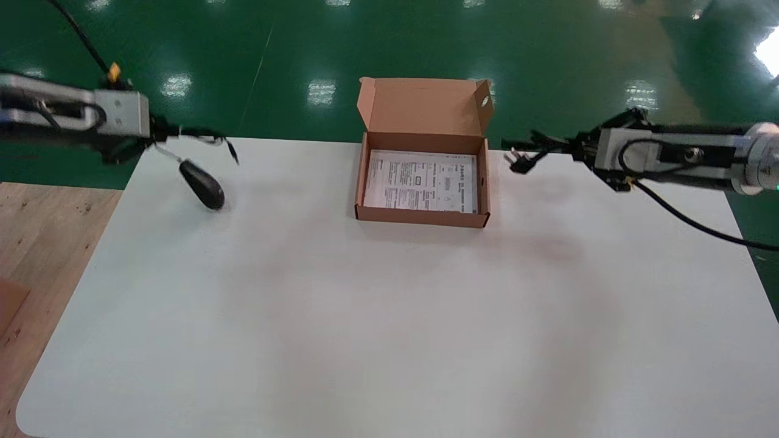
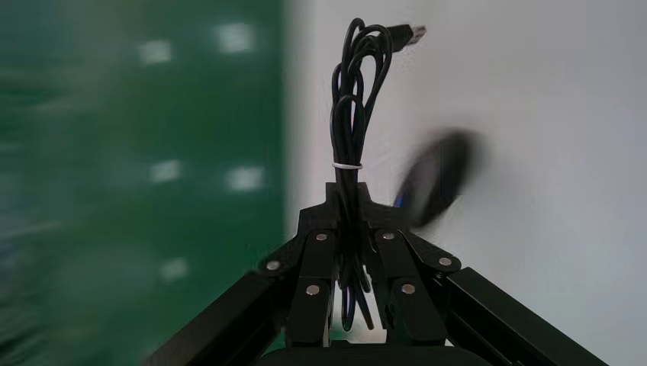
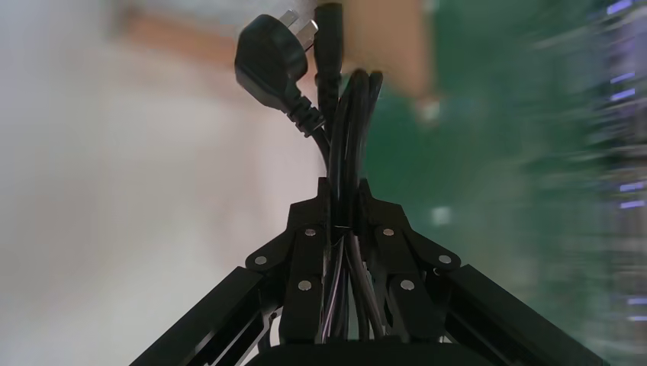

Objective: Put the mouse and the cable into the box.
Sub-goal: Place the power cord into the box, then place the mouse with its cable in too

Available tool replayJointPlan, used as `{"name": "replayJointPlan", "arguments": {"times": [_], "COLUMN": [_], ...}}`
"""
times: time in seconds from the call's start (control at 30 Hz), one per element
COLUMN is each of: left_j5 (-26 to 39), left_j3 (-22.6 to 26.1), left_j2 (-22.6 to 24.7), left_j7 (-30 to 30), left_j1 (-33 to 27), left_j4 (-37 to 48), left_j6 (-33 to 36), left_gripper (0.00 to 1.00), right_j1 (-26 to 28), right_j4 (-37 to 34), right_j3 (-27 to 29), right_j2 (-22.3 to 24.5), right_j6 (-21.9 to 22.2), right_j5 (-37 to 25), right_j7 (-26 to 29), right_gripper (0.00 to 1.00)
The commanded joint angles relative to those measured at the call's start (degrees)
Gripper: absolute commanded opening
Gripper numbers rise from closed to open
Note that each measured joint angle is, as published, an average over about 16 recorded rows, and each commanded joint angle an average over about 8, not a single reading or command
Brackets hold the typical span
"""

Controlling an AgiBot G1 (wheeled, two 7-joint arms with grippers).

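white table [image 1: 389, 304] on a green shop floor, with the open box [image 1: 423, 219] at its far middle. the box holds only a printed sheet [image 1: 420, 181] (neither item is in it yet). your mouse [image 1: 204, 185] dangles over the table's far left corner, hung by its mouse cord [image 2: 352, 114], which the left gripper [image 2: 352, 229] pinches tight. the cable [image 3: 347, 114], plug leading, is clamped in the right gripper [image 3: 343, 221], in the air just right of the box. both pickups look done; both placements are left for you.

Left end effector [image 2: 351, 229] gripping cord [image 2: 349, 114], mouse [image 2: 436, 177] beyond
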Motion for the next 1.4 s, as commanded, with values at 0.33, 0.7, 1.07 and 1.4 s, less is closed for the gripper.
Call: {"name": "replayJointPlan", "arguments": {"times": [0.33,0.7,1.07,1.4], "left_j5": [-7.09,-8.97,-8.47,-8.43], "left_j3": [-5.49,-6.58,-6.21,-6.05], "left_j2": [0.22,2.82,3.56,4.36], "left_j7": [7.48,15.09,18.82,20.94], "left_j1": [-5.18,-6.49,-7.50,-8.59], "left_j4": [-10.98,-10.97,-5.93,-2.64], "left_j6": [-6.86,-6.26,-5.42,-3.50], "left_gripper": [0.00,0.00,0.00,0.00], "right_j1": [-2.04,-4.44,-5.66,-5.85], "right_j4": [4.46,-0.22,-2.58,-2.18], "right_j3": [1.84,1.58,-0.29,-2.08], "right_j2": [-12.05,-18.31,-19.24,-19.18], "right_j6": [12.38,14.37,11.24,11.14], "right_j5": [2.50,3.21,4.31,5.46], "right_j7": [-6.10,-10.99,-10.87,-10.36], "right_gripper": [0.00,0.00,0.84,1.00]}}
